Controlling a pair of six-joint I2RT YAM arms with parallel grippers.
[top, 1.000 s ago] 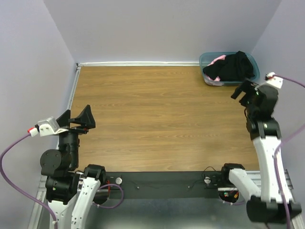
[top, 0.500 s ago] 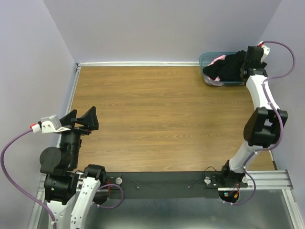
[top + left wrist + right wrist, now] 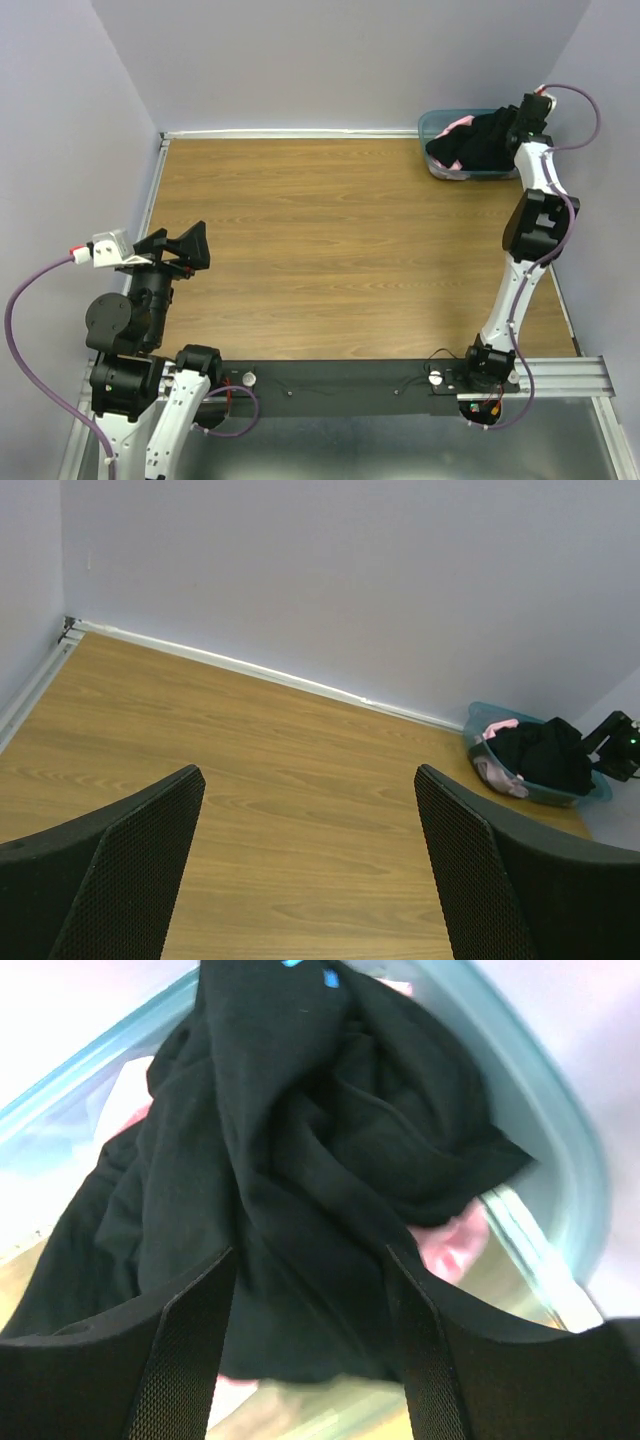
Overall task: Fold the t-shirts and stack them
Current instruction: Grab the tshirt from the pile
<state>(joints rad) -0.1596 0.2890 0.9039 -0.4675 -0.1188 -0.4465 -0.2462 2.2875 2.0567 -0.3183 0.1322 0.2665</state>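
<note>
Reaching far, the right jaws came to the bin (image 3: 572,1150), spread around a fold of the black shirt (image 3: 300,1130); left jaws stood spread.

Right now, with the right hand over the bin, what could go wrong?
The right hand straddles a bunched fold of the black t-shirt, which lies tangled over the pink t-shirt; a lift may drag both out. The black cloth also seems to hang over the rim of the bin, so pulling might shift or tip it.
</note>
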